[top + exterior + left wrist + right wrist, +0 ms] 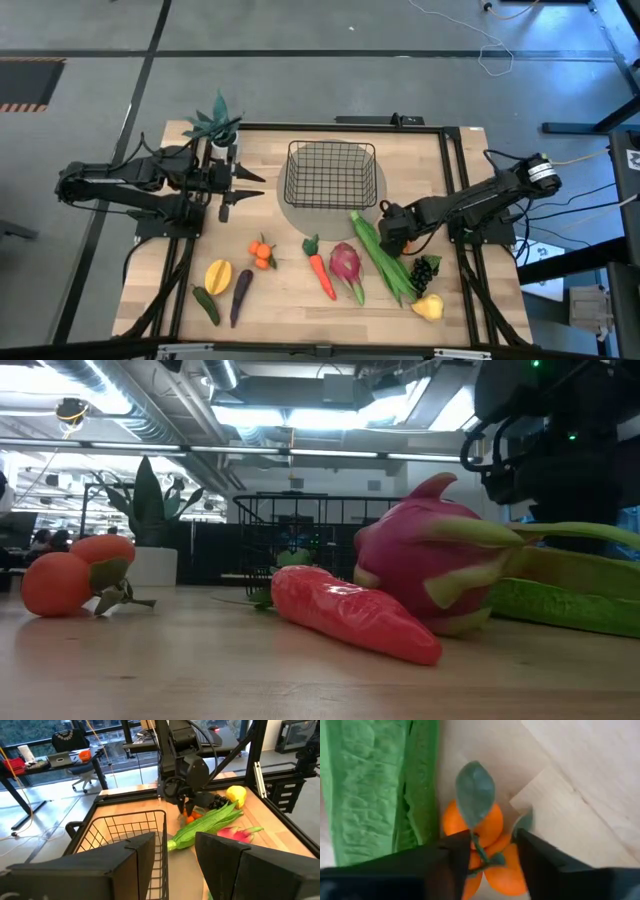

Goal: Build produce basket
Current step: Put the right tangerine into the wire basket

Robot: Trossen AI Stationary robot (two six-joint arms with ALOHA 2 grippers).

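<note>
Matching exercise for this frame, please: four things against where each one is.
1 basket
2 pear
3 carrot
4 right gripper

A beside the black grapes
B over oranges, next to the bean pods
C on the grey mat
D beside the dragon fruit

Pairs: 1-C, 2-A, 3-D, 4-B

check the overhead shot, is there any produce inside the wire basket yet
No, the basket shows only bare mesh, and the carrot and dragon fruit lie on the table.
</note>
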